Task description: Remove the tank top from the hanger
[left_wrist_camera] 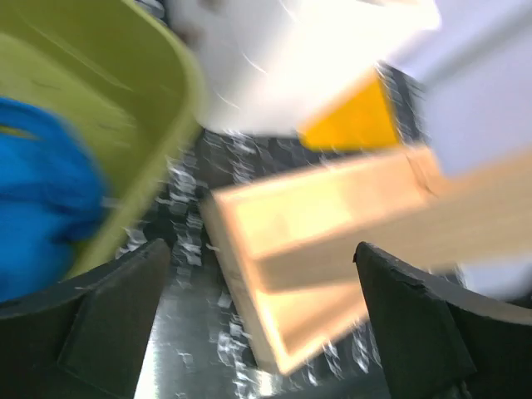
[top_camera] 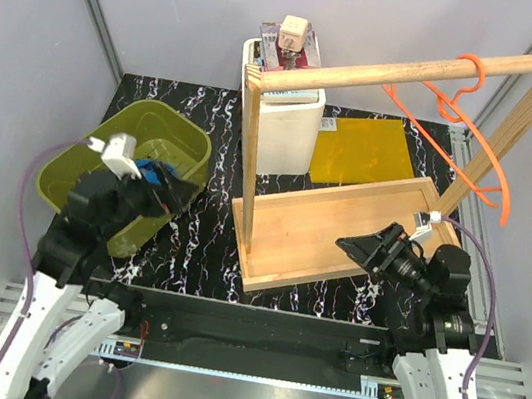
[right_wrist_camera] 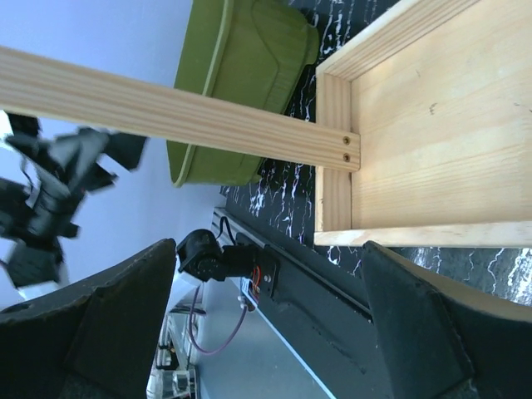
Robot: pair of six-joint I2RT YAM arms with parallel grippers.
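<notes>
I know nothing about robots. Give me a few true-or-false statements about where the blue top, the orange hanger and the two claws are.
1. The royal-blue fabric tank top lies inside the green plastic basket. True.
2. The thin orange plastic hanger lies flat in the shallow wooden tray. False: it hangs by its hook from the wooden rail.
3. The right gripper is clamped on the tank top. False: it is open and empty, over the tray.
4. The left gripper is open, with nothing between its fingers. True.
</notes>
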